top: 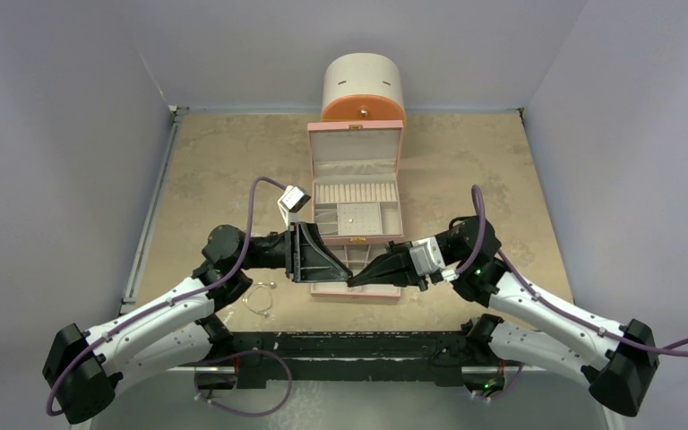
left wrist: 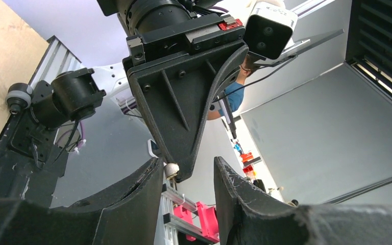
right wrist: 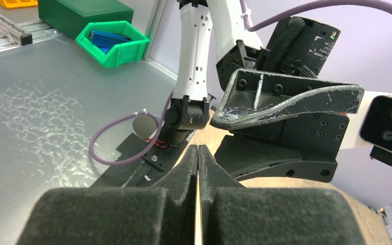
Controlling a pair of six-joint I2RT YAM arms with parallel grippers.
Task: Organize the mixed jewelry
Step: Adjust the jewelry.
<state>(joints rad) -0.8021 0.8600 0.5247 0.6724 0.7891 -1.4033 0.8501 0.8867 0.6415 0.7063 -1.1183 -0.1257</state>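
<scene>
**Handover Above the Box, Sorting Barely Begun**

The right tool (right wrist: 198, 149), fingers pressed together, appears to pinch a pale bead (left wrist: 171, 170) between the spread fingers of the left tool (left wrist: 188, 164), over the open pink box (top: 356, 152). One small piece (top: 351, 218) sits in a tray. The wire bangle (top: 259, 302) lies on the bench (top: 502, 179), apparently unsorted.
</scene>
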